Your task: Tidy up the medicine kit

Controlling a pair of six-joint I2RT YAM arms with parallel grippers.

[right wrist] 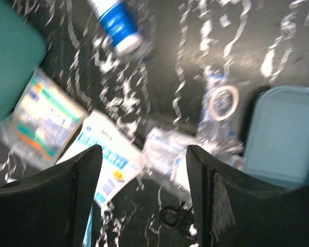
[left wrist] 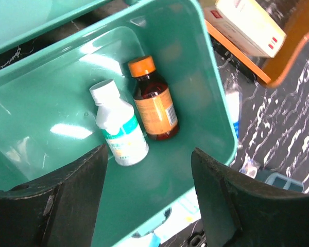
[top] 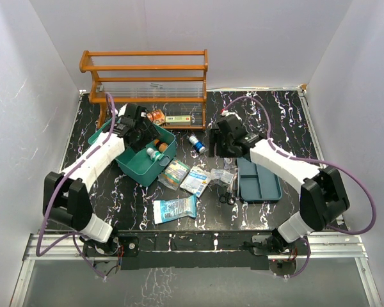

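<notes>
Hanging open and empty over the medicine kit (top: 137,170) at left, the left gripper (left wrist: 148,154) could be driven onto its bottles (left wrist: 154,109) if lowered blindly; the right gripper (right wrist: 144,152) is likewise open, empty.

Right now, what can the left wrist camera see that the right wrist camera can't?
Only the left wrist view shows the white bottle and the orange-capped brown bottle inside the teal box. The right wrist view shows more of the blue-and-white bottle, the flat packets and a bagged tape roll on the black table. Both show part of the teal box and the table.
</notes>
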